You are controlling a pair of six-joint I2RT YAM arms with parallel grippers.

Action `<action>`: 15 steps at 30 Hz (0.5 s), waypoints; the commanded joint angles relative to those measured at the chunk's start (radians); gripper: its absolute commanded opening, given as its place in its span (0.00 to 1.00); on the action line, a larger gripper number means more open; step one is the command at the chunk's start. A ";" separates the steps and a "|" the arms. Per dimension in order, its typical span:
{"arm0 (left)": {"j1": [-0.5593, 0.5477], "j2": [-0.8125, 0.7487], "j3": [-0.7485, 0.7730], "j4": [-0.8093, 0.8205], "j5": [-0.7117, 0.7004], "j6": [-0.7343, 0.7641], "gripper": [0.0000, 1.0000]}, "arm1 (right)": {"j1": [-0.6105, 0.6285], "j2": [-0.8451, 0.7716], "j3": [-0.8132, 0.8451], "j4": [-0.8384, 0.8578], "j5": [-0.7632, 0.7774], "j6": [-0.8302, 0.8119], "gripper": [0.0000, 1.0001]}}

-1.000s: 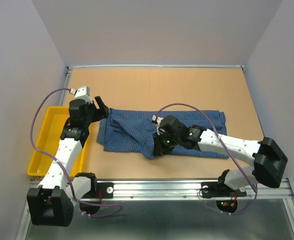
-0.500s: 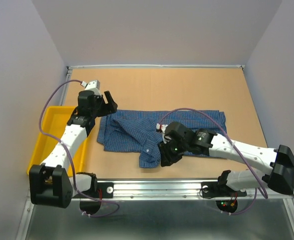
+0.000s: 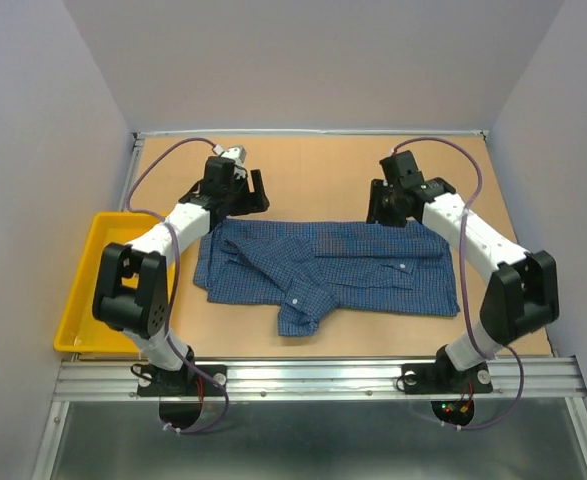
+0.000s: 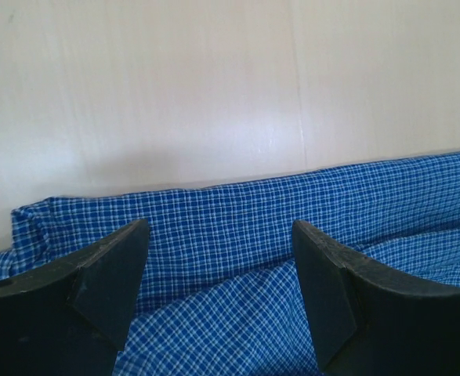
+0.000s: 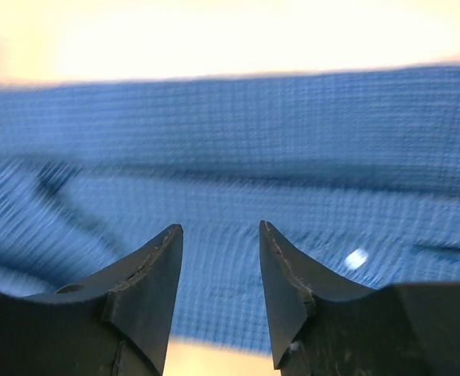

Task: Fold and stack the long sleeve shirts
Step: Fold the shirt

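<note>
One blue checked long sleeve shirt (image 3: 363, 265) lies spread across the middle of the table, a folded sleeve with its cuff (image 3: 301, 308) pointing toward the near edge. My left gripper (image 3: 253, 200) hovers at the shirt's far left edge. In the left wrist view its fingers (image 4: 112, 274) stand wide open over the checked cloth (image 4: 371, 196), and the gripper (image 4: 218, 225) holds nothing. My right gripper (image 3: 381, 213) is at the far edge, right of centre. In the blurred right wrist view this gripper (image 5: 220, 227) is open above the shirt (image 5: 230, 141), with nothing between the tips.
A yellow tray (image 3: 85, 290) sits off the table's left side beside the left arm. Bare tan tabletop (image 3: 313, 170) runs behind the shirt to the back wall. A metal rail (image 3: 323, 375) carries both arm bases at the near edge.
The right gripper opened, let go of the sleeve near the front edge and swung to the shirt's far edge. The left gripper moved right along the far edge. The sleeve now lies flat.
</note>
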 commanded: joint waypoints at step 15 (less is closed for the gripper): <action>0.000 0.219 0.070 -0.073 0.003 -0.061 0.83 | -0.073 0.367 0.139 0.077 -0.005 -0.051 0.36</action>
